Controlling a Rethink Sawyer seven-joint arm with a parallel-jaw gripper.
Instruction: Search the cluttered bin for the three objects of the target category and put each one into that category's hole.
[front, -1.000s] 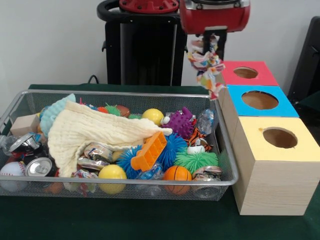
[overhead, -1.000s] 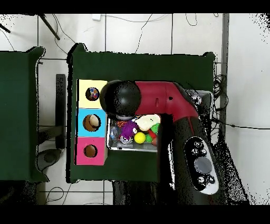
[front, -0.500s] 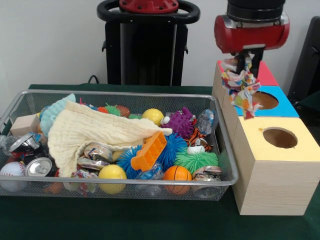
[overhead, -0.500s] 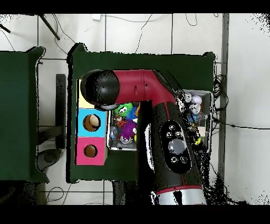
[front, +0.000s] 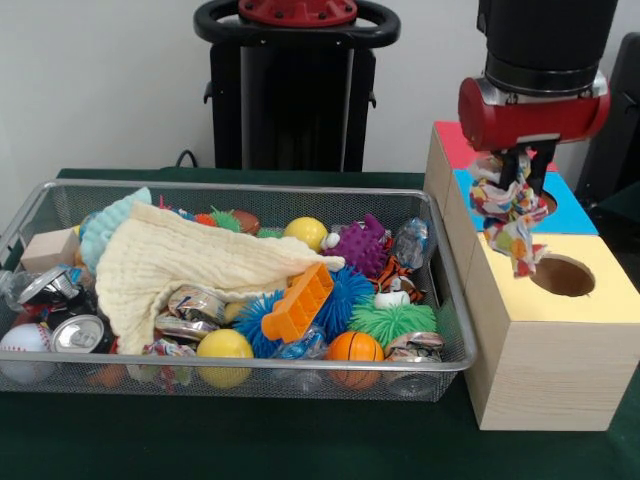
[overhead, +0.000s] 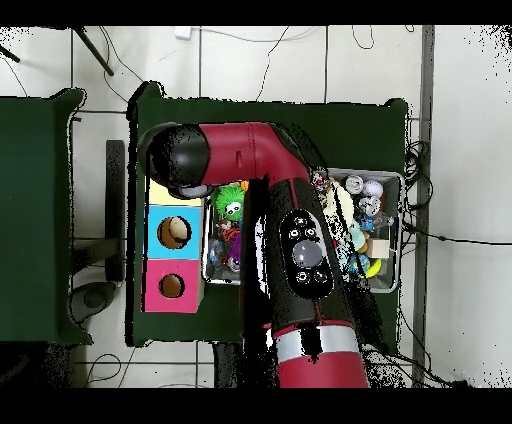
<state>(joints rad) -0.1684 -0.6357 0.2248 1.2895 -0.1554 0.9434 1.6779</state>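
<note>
- Front view: the gripper (front: 518, 185) now sits at upper right of the frame, pinching a knotted rope toy (front: 510, 215) of mixed colours. One second ago it hung left of the red box top; half a second ago it was over the blue one.
- Front view: the toy's lower end now dangles at the left rim of the hole in the yellow box (front: 560, 275), lower right. The blue box (front: 575, 215) and red box (front: 452, 145) lie behind it, partly hidden by the arm.
- Front view: the wire bin (front: 445, 365) at centre left looks unchanged; cream cloth (front: 180, 260), orange block (front: 297, 303), cans and balls lie as before.
- We judge the carry nearly done: the toy is almost lined up with the yellow hole, but off toward its left rim, so a small shift further right seems needed before release.
- Overhead view: the arm (overhead: 290, 230) has swung so its black end (overhead: 170, 160) covers the yellow box at left of frame; the gripper and toy are hidden beneath it.
- Overhead view: the blue box (overhead: 152, 232) and red box (overhead: 152, 287) holes are now clear of the arm, and more of the bin (overhead: 398, 230) shows at centre right.
</note>
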